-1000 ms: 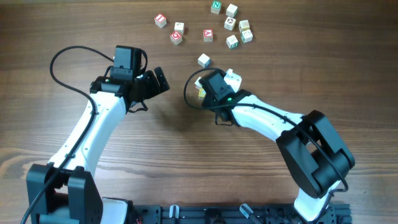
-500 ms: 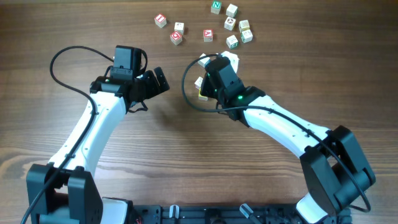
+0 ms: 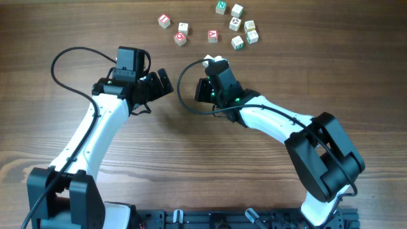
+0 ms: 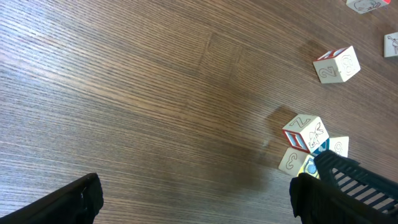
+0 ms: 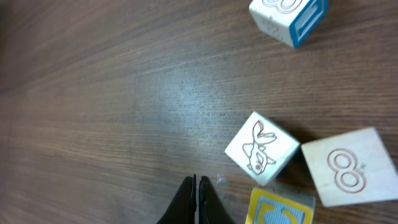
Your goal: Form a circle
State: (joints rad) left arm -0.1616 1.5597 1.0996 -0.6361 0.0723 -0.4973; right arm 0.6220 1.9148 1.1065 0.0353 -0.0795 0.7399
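The left fingers (image 3: 161, 82) stand wide apart, empty, over bare surface (image 3: 76, 140). The right fingers (image 5: 197, 190) are pressed closed on nothing. Just right of their tips sits the cube cluster (image 5: 261, 151), a loose clump: a rabbit picture, an "8" cube (image 5: 347, 167), a yellow cube (image 5: 278, 210). Beyond lie scattered cubes (image 3: 213, 35).

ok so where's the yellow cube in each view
Overhead: not visible, probably under the right arm.
Left wrist: yellow cube, a sliver lower right, among pale cubes.
Right wrist: bottom edge, right of the shut fingers.
Shared landmark: pale cube standing apart beyond the cluster.
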